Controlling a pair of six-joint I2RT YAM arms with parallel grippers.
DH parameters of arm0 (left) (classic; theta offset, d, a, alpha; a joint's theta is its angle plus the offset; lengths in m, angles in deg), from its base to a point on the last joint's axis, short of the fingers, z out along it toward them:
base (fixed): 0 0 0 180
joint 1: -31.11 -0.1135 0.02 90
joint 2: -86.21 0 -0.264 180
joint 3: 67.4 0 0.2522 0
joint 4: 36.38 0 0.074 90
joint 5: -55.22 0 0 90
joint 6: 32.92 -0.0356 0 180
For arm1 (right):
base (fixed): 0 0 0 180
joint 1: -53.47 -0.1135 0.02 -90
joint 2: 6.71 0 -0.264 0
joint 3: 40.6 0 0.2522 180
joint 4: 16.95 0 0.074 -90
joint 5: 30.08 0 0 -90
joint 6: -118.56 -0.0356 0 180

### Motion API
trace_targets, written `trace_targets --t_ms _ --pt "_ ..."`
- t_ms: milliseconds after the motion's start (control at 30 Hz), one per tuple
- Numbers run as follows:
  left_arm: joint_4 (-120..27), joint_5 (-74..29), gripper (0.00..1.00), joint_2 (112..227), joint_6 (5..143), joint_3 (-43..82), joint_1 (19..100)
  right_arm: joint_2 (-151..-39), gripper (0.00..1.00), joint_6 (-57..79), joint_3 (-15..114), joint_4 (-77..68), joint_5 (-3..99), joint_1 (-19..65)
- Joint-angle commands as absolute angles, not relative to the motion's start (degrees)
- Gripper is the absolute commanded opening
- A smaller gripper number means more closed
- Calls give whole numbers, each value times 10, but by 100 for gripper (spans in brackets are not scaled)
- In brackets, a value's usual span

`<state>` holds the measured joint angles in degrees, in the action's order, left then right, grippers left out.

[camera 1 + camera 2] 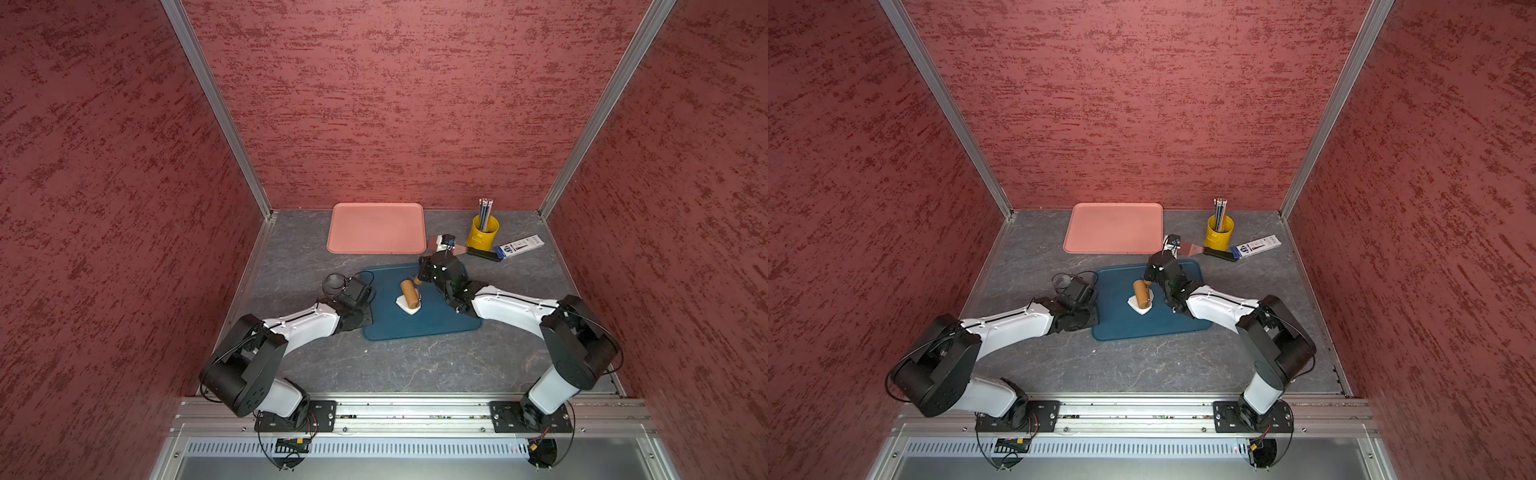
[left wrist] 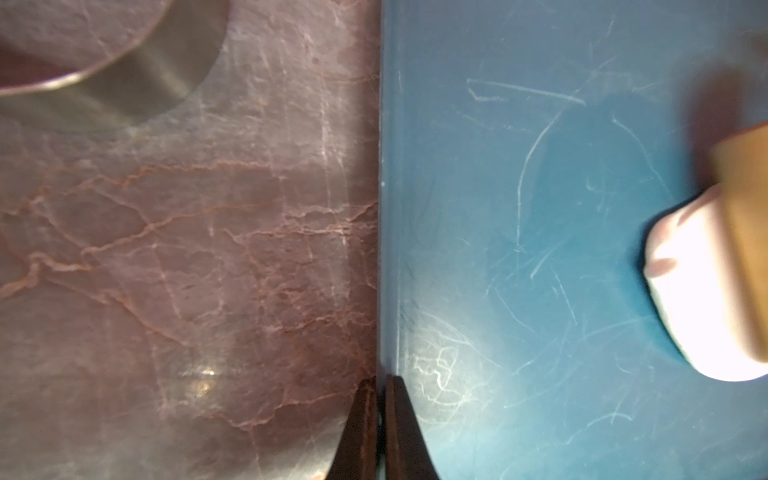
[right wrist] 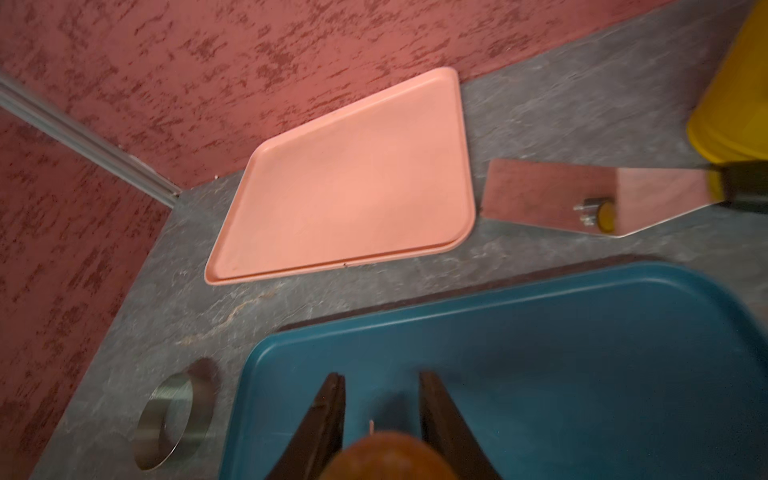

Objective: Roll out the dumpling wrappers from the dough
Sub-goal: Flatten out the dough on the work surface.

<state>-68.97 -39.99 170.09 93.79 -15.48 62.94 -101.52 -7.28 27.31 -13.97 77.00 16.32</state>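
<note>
left gripper (image 2: 380, 382) jaws together at the blue tray (image 1: 415, 328)'s left rim, grip on it unclear | dough (image 1: 404, 304) mid-tray to its right, under the rolling pin (image 1: 409, 293) | rolling pin's long axis runs near-to-far | right gripper (image 3: 381, 378) clamps its far handle

left arm (image 1: 303, 322) and right arm (image 1: 509, 309): white shells, black joints, thin black cables, 2 black screwed base plates (image 1: 295, 417).

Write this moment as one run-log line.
left claw: shut on blue tray rim | right claw: shut on rolling pin | rolling pin: lying across dough
</note>
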Motion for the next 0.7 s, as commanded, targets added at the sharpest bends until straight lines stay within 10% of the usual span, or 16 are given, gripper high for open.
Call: trace_targets --t_ms 0,667 --pt "-713 -457 0 1698 949 -156 619 -1072 0 21 226 75 802 144" --pt "-733 -484 0 1680 971 -164 620 -1089 0 -24 192 75 842 106"
